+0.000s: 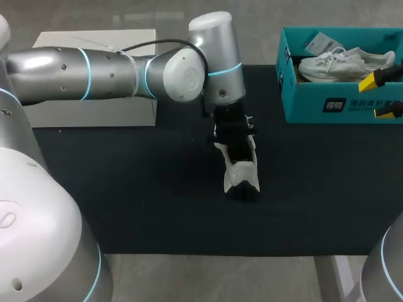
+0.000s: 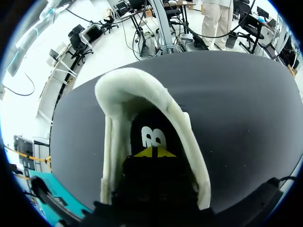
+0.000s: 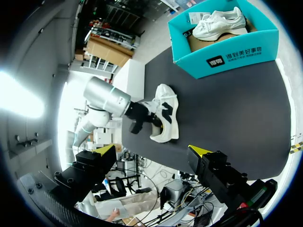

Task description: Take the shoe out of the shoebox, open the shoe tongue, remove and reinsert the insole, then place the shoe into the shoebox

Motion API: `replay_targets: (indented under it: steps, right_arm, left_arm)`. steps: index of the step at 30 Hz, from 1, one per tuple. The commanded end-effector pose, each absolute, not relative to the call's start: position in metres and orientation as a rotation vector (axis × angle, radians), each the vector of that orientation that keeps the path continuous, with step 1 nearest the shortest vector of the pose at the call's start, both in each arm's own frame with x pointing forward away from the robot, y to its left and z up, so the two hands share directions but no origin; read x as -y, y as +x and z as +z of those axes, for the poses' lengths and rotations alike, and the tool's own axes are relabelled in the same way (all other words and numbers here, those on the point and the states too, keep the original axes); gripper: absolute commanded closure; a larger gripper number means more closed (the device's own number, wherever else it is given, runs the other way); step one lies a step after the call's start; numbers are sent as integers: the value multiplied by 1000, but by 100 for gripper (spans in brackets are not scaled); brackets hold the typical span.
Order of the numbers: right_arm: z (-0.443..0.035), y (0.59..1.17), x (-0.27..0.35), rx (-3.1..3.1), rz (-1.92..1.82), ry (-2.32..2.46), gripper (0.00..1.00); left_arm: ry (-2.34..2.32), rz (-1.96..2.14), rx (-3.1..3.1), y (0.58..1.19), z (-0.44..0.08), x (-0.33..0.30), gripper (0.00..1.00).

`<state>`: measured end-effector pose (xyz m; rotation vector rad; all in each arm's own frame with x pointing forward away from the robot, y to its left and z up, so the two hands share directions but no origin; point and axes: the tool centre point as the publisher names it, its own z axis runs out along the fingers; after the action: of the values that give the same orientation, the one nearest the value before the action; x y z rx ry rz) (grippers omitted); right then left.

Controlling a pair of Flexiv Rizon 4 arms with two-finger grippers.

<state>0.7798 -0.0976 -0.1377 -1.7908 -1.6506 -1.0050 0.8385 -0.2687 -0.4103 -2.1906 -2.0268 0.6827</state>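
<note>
A white shoe with black trim point(image 1: 241, 171) lies on the black mat point(image 1: 157, 201) in the middle of the table. My left gripper point(image 1: 232, 135) comes down from above into its opening. In the left wrist view the yellow tips point(image 2: 154, 152) are pressed together deep inside the shoe point(image 2: 142, 94), on the dark insole point(image 2: 154, 137) with its white mark; whether they pinch it is hidden. My right gripper point(image 1: 381, 95) hangs open high above the table, clear of the teal shoebox, holding nothing. A second white shoe point(image 1: 345, 63) lies inside the box.
A white block point(image 1: 94, 116) stands at the back left, partly under my left arm. In the right wrist view the shoebox point(image 3: 222, 54) sits at the upper right, to the right of the shoe point(image 3: 165, 113) and my left arm point(image 3: 106, 97).
</note>
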Motion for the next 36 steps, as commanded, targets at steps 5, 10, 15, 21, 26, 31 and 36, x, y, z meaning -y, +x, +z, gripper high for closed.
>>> replay_targets:
  steps: [5,10,15,21,26,31,36]
  right_arm:
    - [-138,780,97,1650,-1004,-1794,0]
    - [-138,780,97,1650,-1004,-1794,0]
    - [-138,780,97,1650,-1004,-1794,0]
    - [-138,780,97,1650,-1004,-1794,0]
    - [-138,780,97,1650,-1004,-1794,0]
    - [-138,780,97,1650,-1004,-1794,0]
    - [-138,780,97,1650,-1004,-1794,0]
  left_arm:
    - [-2233,710,2067,829,-408,264,100]
    - [-2326,671,2096,825,-380,262,100]
    - [-2388,560,2132,826,-368,261,100]
    - [-2403,326,2144,832,-383,262,100]
    - [-2380,357,2100,833,-397,264,100]
    - [-2349,380,2094,834,-408,266,100]
    - [-2326,401,2085,836,-420,267,100]
